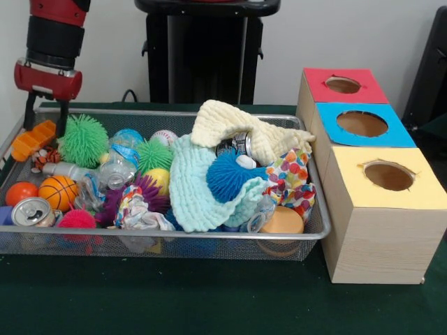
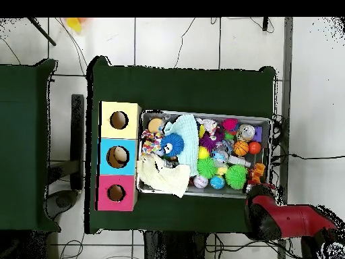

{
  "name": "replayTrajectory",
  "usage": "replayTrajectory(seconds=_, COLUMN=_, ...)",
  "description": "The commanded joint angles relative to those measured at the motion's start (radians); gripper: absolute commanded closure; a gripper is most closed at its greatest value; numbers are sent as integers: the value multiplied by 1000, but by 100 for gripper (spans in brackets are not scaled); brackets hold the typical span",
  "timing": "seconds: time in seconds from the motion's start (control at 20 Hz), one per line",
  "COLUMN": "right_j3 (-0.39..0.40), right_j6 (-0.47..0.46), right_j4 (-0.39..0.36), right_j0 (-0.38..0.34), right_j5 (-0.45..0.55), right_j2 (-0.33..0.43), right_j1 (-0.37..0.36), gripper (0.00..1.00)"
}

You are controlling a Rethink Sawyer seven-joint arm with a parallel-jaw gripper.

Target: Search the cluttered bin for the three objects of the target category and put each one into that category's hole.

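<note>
Three holes wait in the wooden box [image 1: 380, 202] just beside the cluttered bin [image 1: 209, 241] on the green counter [image 1: 174, 300]: red top [image 1: 343, 85], blue top [image 1: 362, 124], yellow top [image 1: 388, 176], lined up along the bin's short side so each drop needs only a short carry.

Bin sits approx. mid-counter, packed w/ decoys: green spiky ball [image 1: 84, 139], blue spiky ball [image 1: 230, 174], mini basketball [image 1: 58, 192], soda can [image 1: 31, 211], a pale blue knit cloth [image 1: 199, 188] and a cream cloth [image 1: 244, 129] draped over the pile (likely hiding things underneath, which is why a search is needed).

Of the three objects, only one shows: the striped tiger [image 1: 45, 158], wedged at the bin's far corner beside an orange plastic piece [image 1: 33, 139]. Bear and third plush aren't visible.

End effector [image 1: 46, 113] hangs over that same corner, dark fingers [image 1: 63, 117] pointing down and spread apart, the orange plastic piece between them, close above the tiger but not touching it as far as I can tell. Overhead, the red arm [image 2: 290, 217] reaches in at the bin's corner nearest the base. My read: it's lining up for a first grasp on the tiger; no plush seems to be delivered yet.
</note>
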Motion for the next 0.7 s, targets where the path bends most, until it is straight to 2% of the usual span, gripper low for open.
replayTrajectory(seconds=0.05, right_j3=-9, right_j6=39, right_j4=-25, right_j0=18, right_j5=-5, right_j2=-32, right_j1=54, gripper=0)
replayTrajectory(seconds=0.35, right_j3=-86, right_j6=82, right_j4=20, right_j0=89, right_j5=-120, right_j2=-138, right_j1=178, gripper=0)
replayTrajectory(seconds=0.7, right_j3=-127, right_j6=91, right_j4=74, right_j0=129, right_j5=-187, right_j2=-174, right_j1=247, gripper=0)
